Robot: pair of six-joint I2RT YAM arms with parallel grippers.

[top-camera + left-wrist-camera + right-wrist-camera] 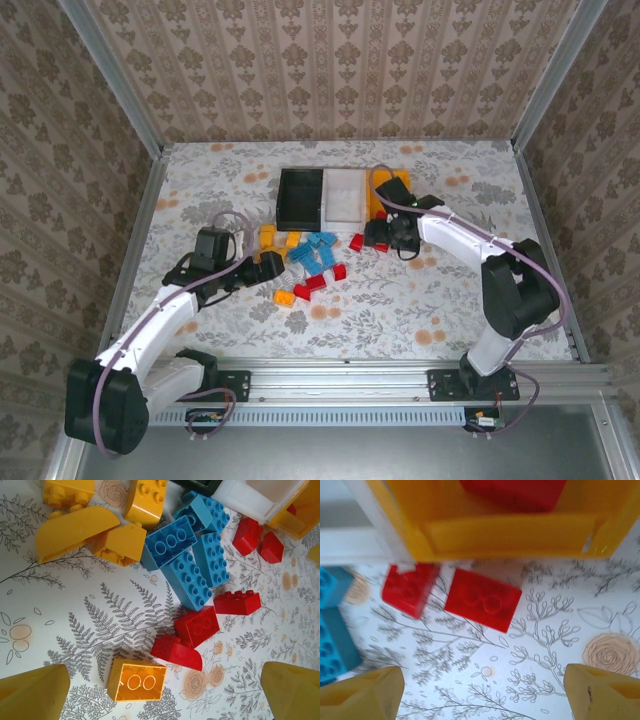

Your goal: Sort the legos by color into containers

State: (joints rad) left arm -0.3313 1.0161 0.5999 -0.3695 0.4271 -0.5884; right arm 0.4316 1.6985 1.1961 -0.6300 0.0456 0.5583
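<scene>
legos [312,262] loose on table [450,300], unsorted. right gripper [480,692] spread, empty, over red brick [482,599] beside orange-yellow tray [510,535] holding a red one: reds likely go there. left gripper [162,692] spread, empty, above pile.

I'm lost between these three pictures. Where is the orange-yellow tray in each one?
Top external: the orange-yellow tray sits right of centre, toward the back.
Left wrist: in the top right corner.
Right wrist: across the top, with a red brick inside.
Shared landmark: the white tray, on its left each time.
</scene>
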